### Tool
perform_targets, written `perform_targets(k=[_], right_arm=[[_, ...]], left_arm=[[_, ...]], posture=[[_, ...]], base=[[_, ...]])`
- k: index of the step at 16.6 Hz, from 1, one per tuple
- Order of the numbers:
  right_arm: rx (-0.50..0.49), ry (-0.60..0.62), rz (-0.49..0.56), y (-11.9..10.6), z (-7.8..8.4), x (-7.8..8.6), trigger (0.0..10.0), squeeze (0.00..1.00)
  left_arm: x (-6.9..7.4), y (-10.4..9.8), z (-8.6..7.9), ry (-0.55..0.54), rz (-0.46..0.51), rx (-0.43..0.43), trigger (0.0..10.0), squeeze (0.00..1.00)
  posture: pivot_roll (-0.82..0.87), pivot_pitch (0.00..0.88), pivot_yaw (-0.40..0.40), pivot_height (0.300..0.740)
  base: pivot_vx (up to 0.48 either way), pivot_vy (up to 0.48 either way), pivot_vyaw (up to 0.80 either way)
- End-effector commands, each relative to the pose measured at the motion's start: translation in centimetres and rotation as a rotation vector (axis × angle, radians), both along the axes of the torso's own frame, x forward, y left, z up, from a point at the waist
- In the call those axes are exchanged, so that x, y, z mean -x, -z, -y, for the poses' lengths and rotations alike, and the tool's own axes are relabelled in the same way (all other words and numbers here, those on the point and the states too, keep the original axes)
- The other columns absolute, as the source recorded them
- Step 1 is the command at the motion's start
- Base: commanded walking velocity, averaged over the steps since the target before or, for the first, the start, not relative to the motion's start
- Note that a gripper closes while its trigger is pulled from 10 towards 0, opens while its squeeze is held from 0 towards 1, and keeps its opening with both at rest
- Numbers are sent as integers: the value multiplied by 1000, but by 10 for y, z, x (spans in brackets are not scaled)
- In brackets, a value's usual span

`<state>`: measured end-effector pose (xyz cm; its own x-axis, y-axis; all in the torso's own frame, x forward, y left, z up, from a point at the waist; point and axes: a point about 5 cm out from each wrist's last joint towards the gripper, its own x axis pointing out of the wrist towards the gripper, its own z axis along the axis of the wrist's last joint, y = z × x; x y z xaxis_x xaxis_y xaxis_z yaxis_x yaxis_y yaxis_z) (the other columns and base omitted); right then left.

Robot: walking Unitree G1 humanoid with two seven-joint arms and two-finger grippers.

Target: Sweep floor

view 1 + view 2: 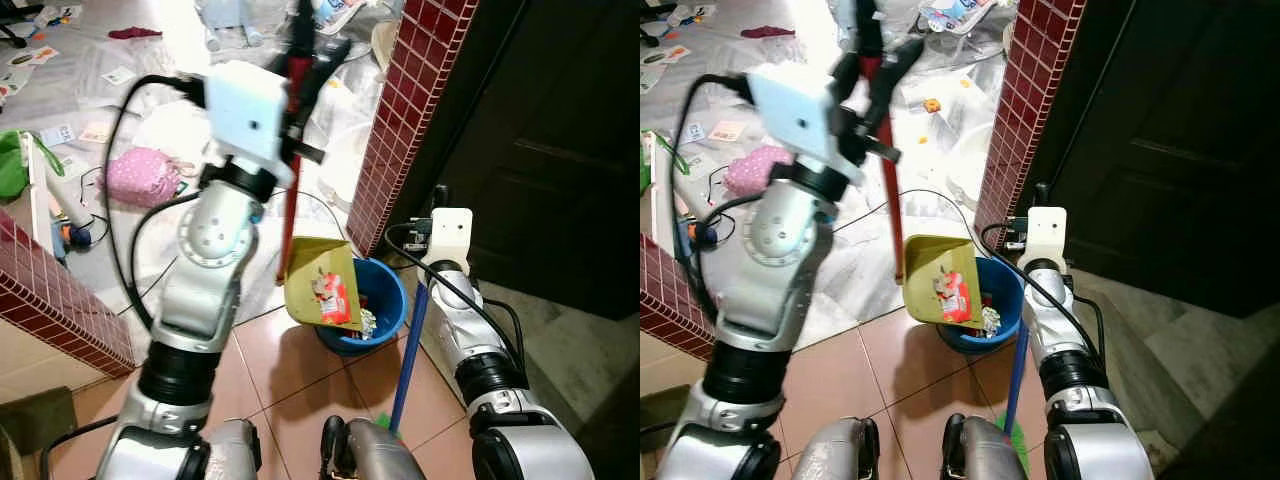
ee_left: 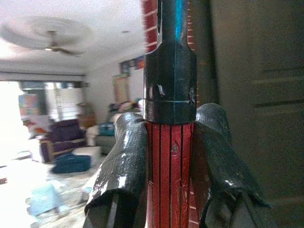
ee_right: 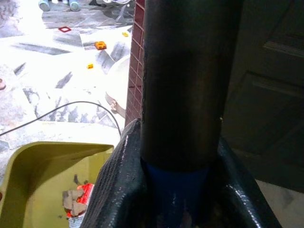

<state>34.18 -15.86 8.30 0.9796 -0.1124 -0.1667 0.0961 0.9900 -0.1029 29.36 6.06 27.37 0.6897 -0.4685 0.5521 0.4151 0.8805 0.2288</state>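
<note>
Yellow dustpan [image 1: 318, 280]: hung tilted over the blue bucket [image 1: 385, 290], its open mouth low and just above the bucket's rim; red-and-white wrappers and scraps [image 1: 333, 297] lay on the pan's inner face.
Red handle [image 1: 290, 195]: ran up from the dustpan to the left end effector [image 2: 172, 156] — a ribbed red shaft topped by a black section.
Left end effector: raised high in front of the head camera, its two black fingers [image 2: 124, 161] pressed on either side of the red handle, pinching it.
Right end effector [image 3: 178, 190]: held low at the robot's right, its fingers [image 3: 118, 185] closed round the broom pole [image 1: 410, 350], which was blue below and dark above.
Broom pole: stood nearly upright just beside the bucket, between it and the right arm; something green [image 1: 1014, 432] showed at its foot.
Blue bucket: sat on the reddish tiled floor [image 1: 290, 370] against the foot of the red-tiled pillar [image 1: 400, 120]; some litter was already inside it.
Dark door [image 1: 540, 150]: stood to the right of the pillar.
Floor beyond the pillar: pale marble tiles strewn with clutter — a pink bundle [image 1: 140, 175], papers, small orange bits [image 1: 931, 104] and a black cable [image 1: 330, 205].
Low red-tiled wall [image 1: 50, 290]: stood at the robot's left.
</note>
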Motion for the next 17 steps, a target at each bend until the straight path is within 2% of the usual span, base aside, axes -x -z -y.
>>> perform_targets(k=[1,3,5,9,10,12,15,17], right_arm=[[42,-4,39,-9,3,-5,10000,0],[39,-3,42,-9,2,-5,10000,0],[34,2,56,-11,2,-6,10000,0],[32,12,68,-14,5,-7,10000,0],[40,25,79,-16,9,-9,10000,0],[46,27,82,-18,11,-11,10000,0],[51,17,86,-18,7,-12,10000,0],[50,16,83,-17,7,-13,10000,0]], left_arm=[[13,-4,31,181,58,-110,10000,0],[27,-2,48,310,98,-192,10000,0],[45,1,62,440,169,-316,10000,0],[66,-2,74,546,273,-444,10000,0],[72,-3,78,544,337,-521,10000,0],[70,-3,79,516,338,-519,10000,0],[64,-12,75,443,296,-393,10000,0],[64,-8,77,473,275,-425,10000,0]], posture=[[34,141,-52,740],[34,137,-49,740],[34,140,-47,740],[39,142,-48,740],[38,142,-53,740],[38,142,-55,740],[38,135,-64,740],[40,133,-65,740]], base=[[0,0,0],[0,0,0],[0,0,0],[0,0,0],[0,0,0],[0,0,0],[0,0,0],[0,0,0]])
